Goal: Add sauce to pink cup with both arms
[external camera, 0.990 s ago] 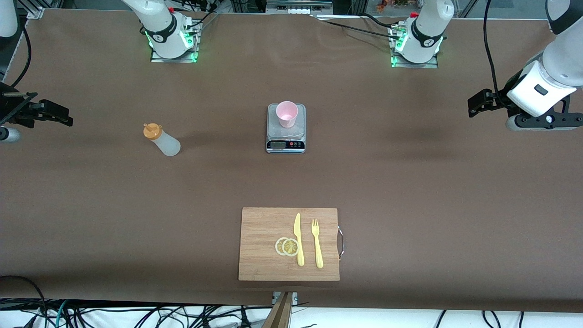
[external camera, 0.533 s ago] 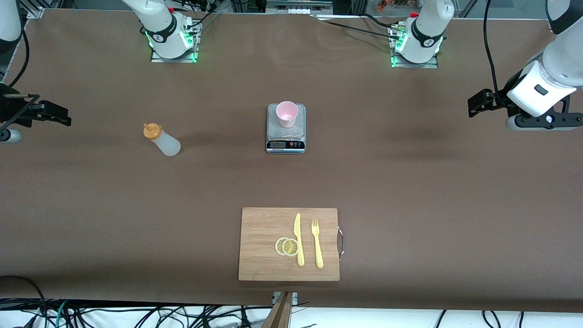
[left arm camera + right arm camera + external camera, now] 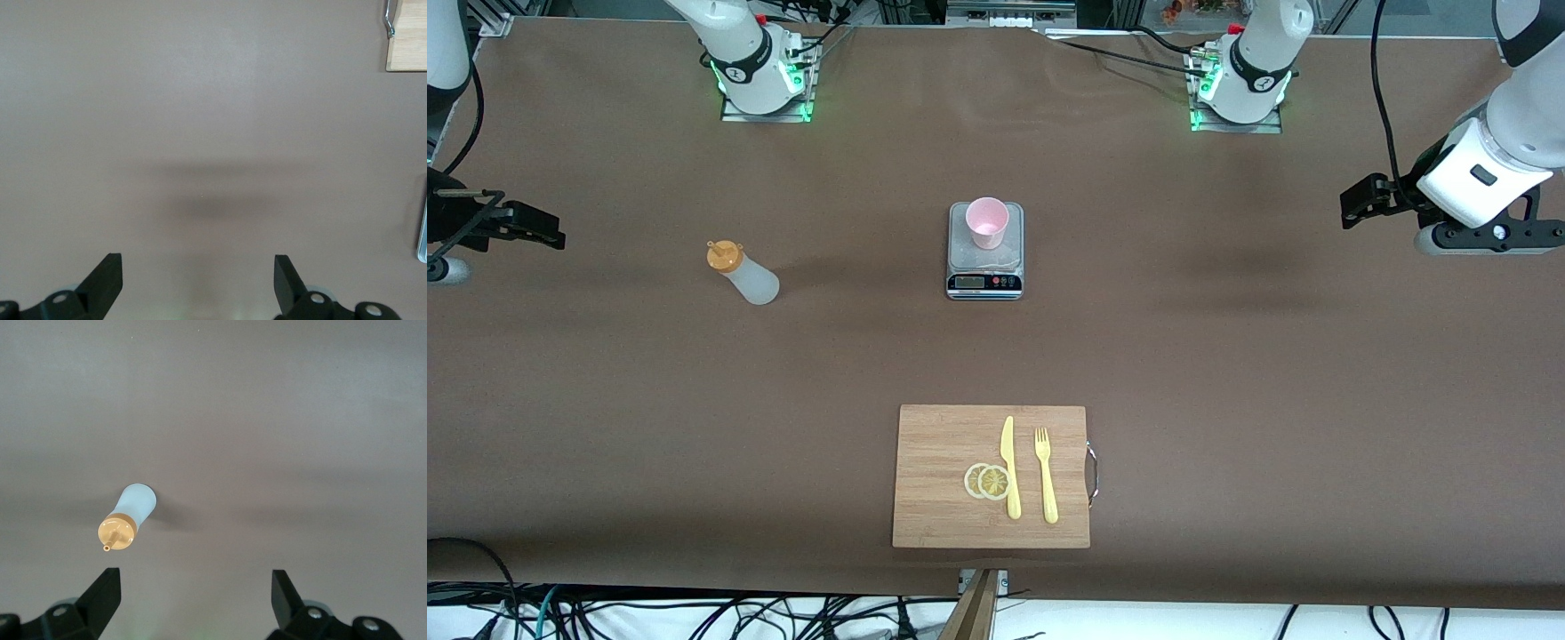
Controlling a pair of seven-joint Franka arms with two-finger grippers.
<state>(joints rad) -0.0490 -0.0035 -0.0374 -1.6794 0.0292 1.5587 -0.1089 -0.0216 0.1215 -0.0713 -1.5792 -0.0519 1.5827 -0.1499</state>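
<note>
Front view: small pink plastic cup point(image 3: 987, 222) upright on grey kitchen scale point(image 3: 984, 271), frame centre; translucent squeeze bottle with orange cap point(image 3: 743, 272) standing beside, toward right arm's end. Right gripper point(image 3: 193, 600) up at frame's far left edge, fingers spread, holding nothing; left gripper point(image 3: 198, 283) at far right edge, likewise released. Risks: tipping the tall bottle on approach, nudging the light cup off the scale. Wide bare tablecloth point(image 3: 1227, 356) all round; bamboo cutting board point(image 3: 934, 480) low in frame, well apart.

spread hand point(image 3: 198, 283) over bare table point(image 3: 213, 133)
</note>
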